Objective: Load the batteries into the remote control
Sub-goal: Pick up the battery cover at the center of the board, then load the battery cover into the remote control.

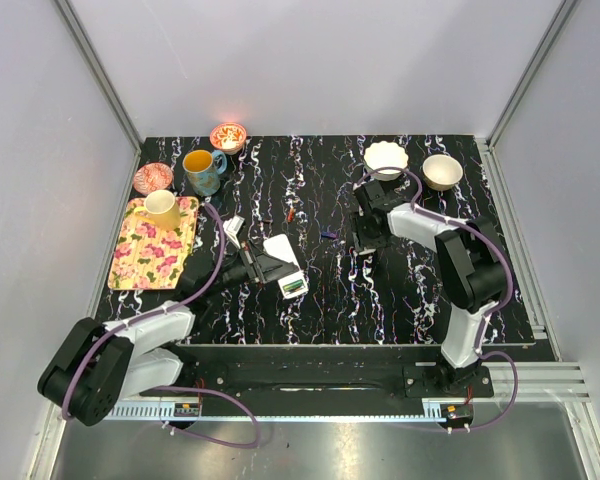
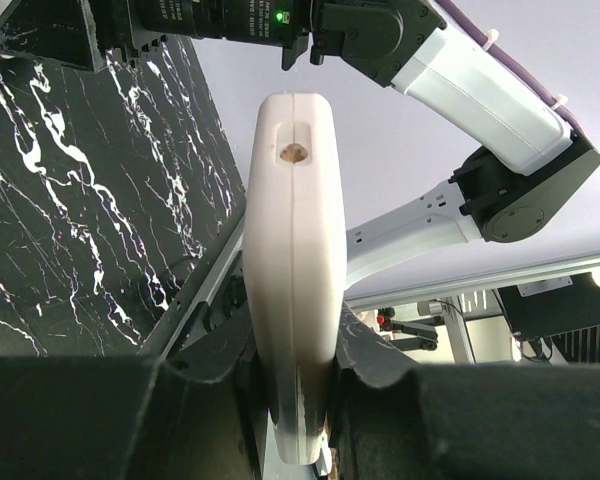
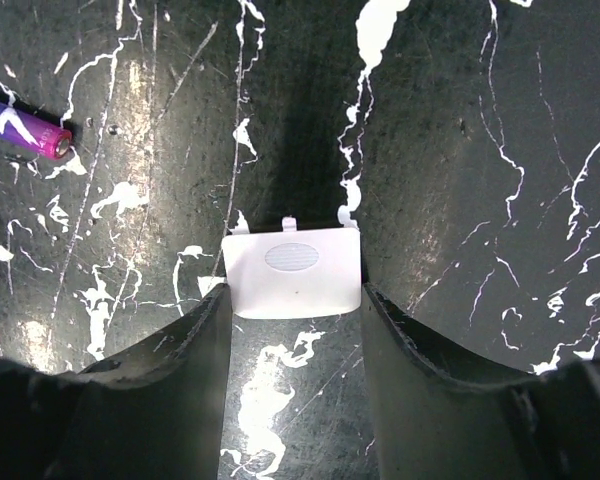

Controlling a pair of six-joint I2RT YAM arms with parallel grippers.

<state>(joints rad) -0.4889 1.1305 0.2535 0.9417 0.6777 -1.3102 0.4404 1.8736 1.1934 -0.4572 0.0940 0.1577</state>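
My left gripper [image 1: 263,263] [image 2: 295,345] is shut on the white remote control [image 1: 283,252] [image 2: 292,240] and holds it on edge; the wrist view shows its narrow side. In the top view its open battery bay with something green [image 1: 294,287] shows at the near end. My right gripper [image 1: 365,240] [image 3: 295,300] is low on the table, its fingertips pressed against both sides of a small white battery cover [image 3: 293,272] that lies flat. A purple battery [image 3: 20,130] [image 1: 328,236] lies on the table to its left. A small reddish item [image 1: 291,214] lies further back.
A floral tray [image 1: 150,255] with a cream cup [image 1: 161,207] stands at the left. Behind it are a blue mug [image 1: 202,170] and two patterned bowls [image 1: 153,178] [image 1: 228,135]. A white bowl [image 1: 386,157] and a beige bowl [image 1: 442,171] stand at the back right.
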